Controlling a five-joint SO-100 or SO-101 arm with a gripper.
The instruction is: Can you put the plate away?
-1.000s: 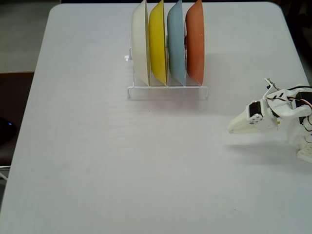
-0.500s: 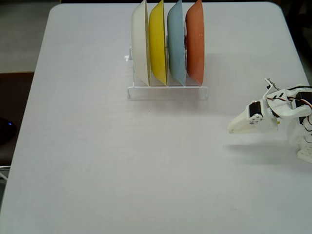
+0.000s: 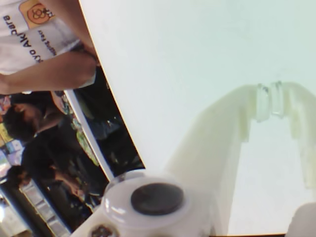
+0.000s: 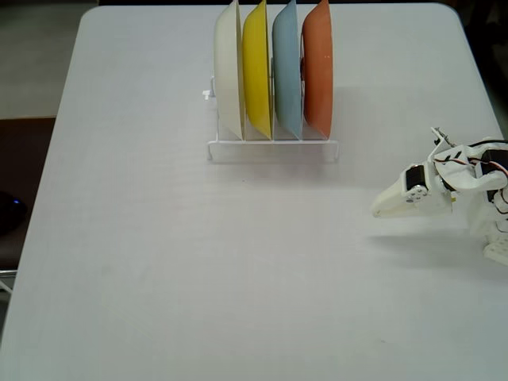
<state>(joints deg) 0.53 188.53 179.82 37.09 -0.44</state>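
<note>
4 plates sit upright in the rack [image 4: 272, 148], and the plate [image 4: 317, 67] has the rightmost slot in the fixed view, so it looks pretty much done. Jaws [image 3: 270, 101] are together, empty, well away over the bare surface [image 4: 198, 262].

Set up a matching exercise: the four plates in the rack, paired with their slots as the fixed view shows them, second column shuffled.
Things:
1. orange-red plate
2. yellow plate
3. light blue plate
4. cream plate

Slots in the rack, fixed view:
A. far left
B. second from right
C. far right
D. second from left

Pairs: 1-C, 2-D, 3-B, 4-A
</note>
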